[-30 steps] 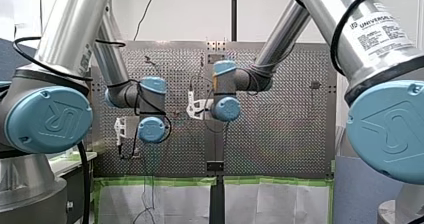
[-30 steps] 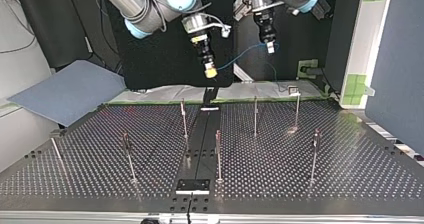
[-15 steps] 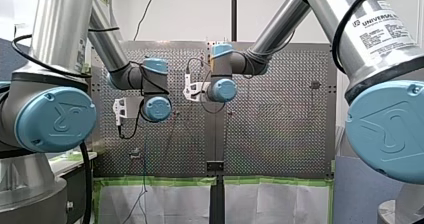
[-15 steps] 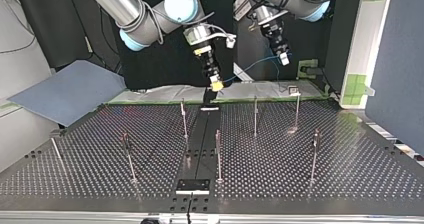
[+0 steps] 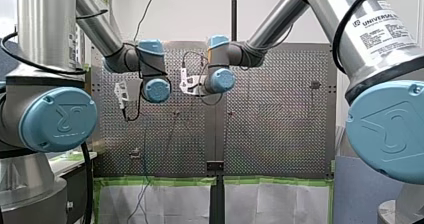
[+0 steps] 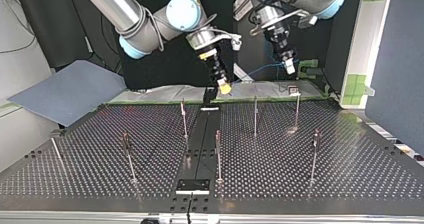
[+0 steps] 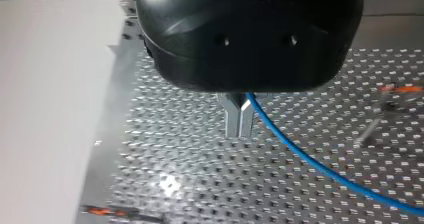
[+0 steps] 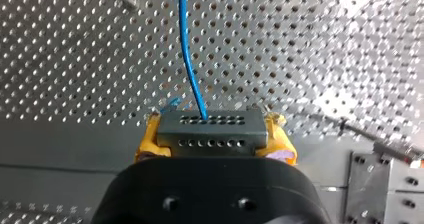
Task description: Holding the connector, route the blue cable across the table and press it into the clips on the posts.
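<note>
Right claw (image 6: 225, 88): yellow pads clamped on either side of the grey connector (image 8: 211, 130). The connector's face, with two rows of small holes, points ahead of the claw. The blue cable (image 8: 183, 14) leaves the connector's upper row and runs straight ahead over the perforated bench (image 6: 310, 184).

Left claw (image 7: 239, 129): metal fingers pressed together, pinching the cable. The cable comes out just beside the fingers, close under the black body, and sweeps off to one side above the bench.

Top view: both claws hang in the air over the bench's far edge and point down. The right claw is near the middle and the left claw is toward the view's right, the two well apart. A short run of cable shows between them, off the bench.

Posts (image 6: 255, 115): thin and upright, scattered over the bench and nearer the camera than both claws. The cable touches none of them in this view. The clips at their tops are too small to make out.

Front view: both wrists are raised over the bench's middle, the left one lower and toward the view's left.
</note>
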Tool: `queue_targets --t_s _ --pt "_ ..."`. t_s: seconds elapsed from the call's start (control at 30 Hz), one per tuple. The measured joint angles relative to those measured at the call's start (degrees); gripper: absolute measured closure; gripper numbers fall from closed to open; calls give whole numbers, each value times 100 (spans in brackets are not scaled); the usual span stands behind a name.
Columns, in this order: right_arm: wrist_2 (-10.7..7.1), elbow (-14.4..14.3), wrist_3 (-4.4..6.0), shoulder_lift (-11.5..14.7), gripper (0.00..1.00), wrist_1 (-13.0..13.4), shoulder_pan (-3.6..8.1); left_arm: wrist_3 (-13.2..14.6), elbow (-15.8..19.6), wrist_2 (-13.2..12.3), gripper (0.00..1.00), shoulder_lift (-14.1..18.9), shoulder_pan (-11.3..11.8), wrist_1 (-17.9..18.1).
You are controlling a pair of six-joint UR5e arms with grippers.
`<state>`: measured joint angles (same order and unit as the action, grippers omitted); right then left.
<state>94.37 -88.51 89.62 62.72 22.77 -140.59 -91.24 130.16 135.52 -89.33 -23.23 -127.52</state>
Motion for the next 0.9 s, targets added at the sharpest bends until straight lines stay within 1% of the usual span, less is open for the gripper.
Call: queue_targets --t_s 0.23,0.43,0.53,0.7,0.77,0.9 --pt "-119 398 2 0 100 -405 -53 9 -134 -46 100 373 150 -151" --pt "-181 781 53 0 100 -765 -76 -2 -305 -122 100 349 278 -268" --pt "-227 967 74 0 100 -895 -77 5 -375 -148 100 338 353 -342" --pt "-287 1248 114 0 100 -1046 -79 9 -418 -169 100 336 422 -414" --pt "-307 1375 157 0 100 -1085 -79 6 -424 -181 100 339 444 -427" --pt "-386 1614 254 -1 100 -1111 -79 -95 -442 -342 100 416 620 -549"
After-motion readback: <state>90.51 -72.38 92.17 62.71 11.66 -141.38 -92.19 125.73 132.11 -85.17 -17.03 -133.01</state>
